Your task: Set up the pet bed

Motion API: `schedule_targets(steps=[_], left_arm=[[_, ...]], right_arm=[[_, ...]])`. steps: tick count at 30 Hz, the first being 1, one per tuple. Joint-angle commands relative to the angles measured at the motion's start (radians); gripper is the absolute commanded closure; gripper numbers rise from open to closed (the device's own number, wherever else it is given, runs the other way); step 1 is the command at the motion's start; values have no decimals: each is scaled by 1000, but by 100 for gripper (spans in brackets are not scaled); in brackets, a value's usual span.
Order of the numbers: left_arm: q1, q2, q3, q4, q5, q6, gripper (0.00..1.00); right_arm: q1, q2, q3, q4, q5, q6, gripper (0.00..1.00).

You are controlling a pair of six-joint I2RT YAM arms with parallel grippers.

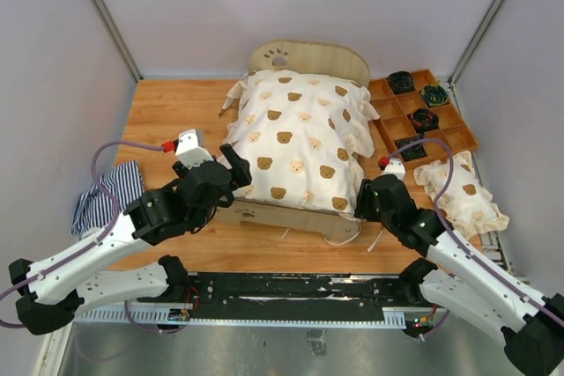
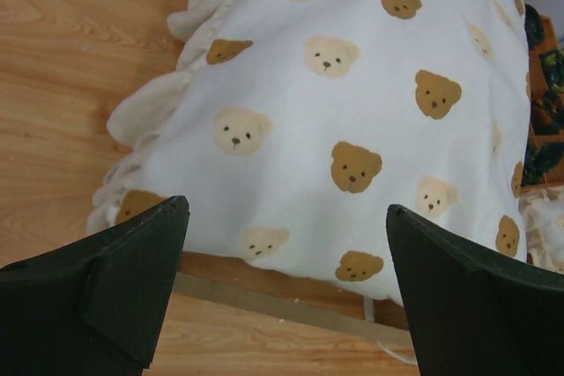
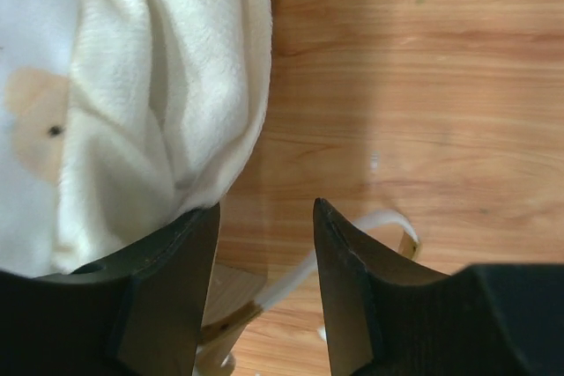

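Note:
The pet bed (image 1: 280,59) is a light plywood frame with a rounded paw-print headboard, standing at the middle of the table. A white teddy-bear blanket (image 1: 300,143) covers it, so the mattress is hidden. My left gripper (image 1: 236,173) is open and empty at the bed's front left corner. In the left wrist view it (image 2: 286,206) hovers over the blanket (image 2: 352,103) and the footboard (image 2: 291,305). My right gripper (image 1: 374,189) is open at the front right corner. In the right wrist view it (image 3: 264,206) holds nothing, and the blanket's fleecy edge (image 3: 159,112) lies against its left finger.
A brown wooden tray (image 1: 445,136) with dark items stands at the back right. A small bear-print pillow (image 1: 463,191) lies right of the right arm. A navy-and-white striped cloth (image 1: 110,195) lies at the left edge. A white tie (image 3: 352,239) trails on the table.

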Motion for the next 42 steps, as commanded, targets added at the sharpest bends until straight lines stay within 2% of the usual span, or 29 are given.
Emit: schedule_targets(steps=[1, 5, 11, 14, 18, 21, 27, 32, 34, 37, 41, 42], left_arm=[[18, 56, 68, -242, -73, -323, 4], [32, 97, 132, -413, -44, -519, 8], [45, 63, 165, -597, 42, -774, 11], [43, 22, 150, -646, 68, -844, 13], [44, -19, 97, -648, 73, -859, 14], [45, -28, 52, -646, 68, -873, 15], [45, 19, -17, -611, 12, -891, 22], [54, 96, -53, -510, -11, -837, 26], [55, 128, -63, -489, -17, -833, 30], [57, 165, -76, -454, -14, -823, 44], [64, 179, -80, -414, -73, -769, 70], [75, 177, -81, -375, -101, -730, 80]], right_arm=[[47, 87, -9, 228, -177, 132, 51], [133, 208, 32, 365, -132, 214, 52], [321, 430, 149, 506, 18, 288, 52], [366, 565, 250, 536, 35, 253, 51], [371, 679, 369, 452, 56, 197, 50], [371, 665, 350, 433, 106, 146, 49], [371, 496, 265, 378, 235, 12, 47], [371, 347, 187, 360, 238, -98, 45], [371, 296, 149, 373, 218, -117, 44], [371, 227, 101, 401, 178, -166, 44], [371, 169, 45, 431, 98, -206, 44], [371, 152, 30, 443, 79, -207, 43]])
